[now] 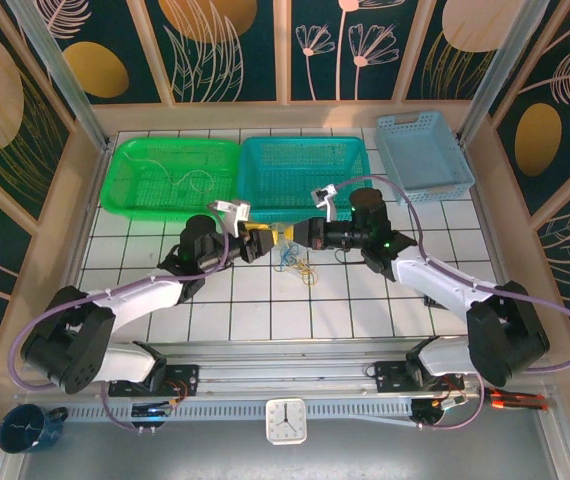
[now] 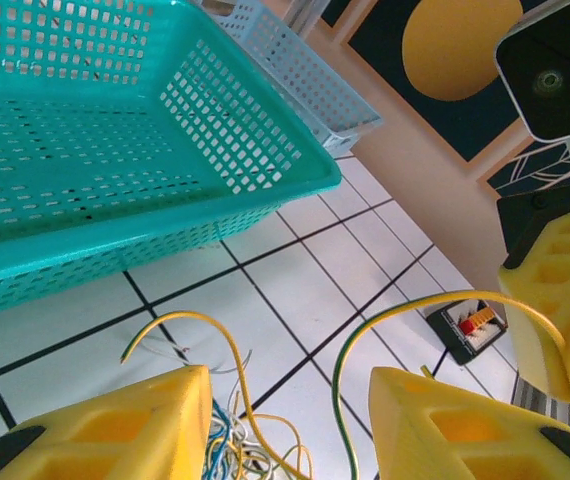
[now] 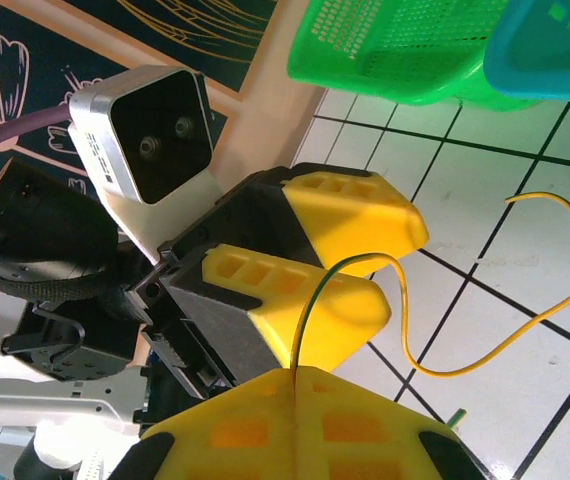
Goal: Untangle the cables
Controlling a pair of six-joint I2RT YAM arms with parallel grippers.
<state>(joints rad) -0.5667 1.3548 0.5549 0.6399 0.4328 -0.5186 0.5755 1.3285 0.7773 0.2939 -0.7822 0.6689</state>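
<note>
I judge the work to be somewhere in the first half. In the overhead view a few thin pale wires (image 1: 187, 180) already lie in the green basket (image 1: 125, 200) at the upper left, so some strands seem to be separated. The teal basket (image 1: 350, 160) beside it looks empty. The main knot of cables (image 1: 295, 262), blue, white and yellow, is still a small heap on the white tiles in the middle of the frame, just below the two grippers.

My right gripper (image 3: 295, 375) has its fingers pressed together on a yellow-green wire (image 3: 525, 320), which comes out of the seam between them. My left gripper (image 2: 290, 400) has its fingers apart; the same wire arcs between them and I cannot see them touching it.

What is left: to free this wire, then the blue and white ones.

I can read no brand or label. The clock (image 1: 286, 421) at the bottom centre is too small to read.
</note>
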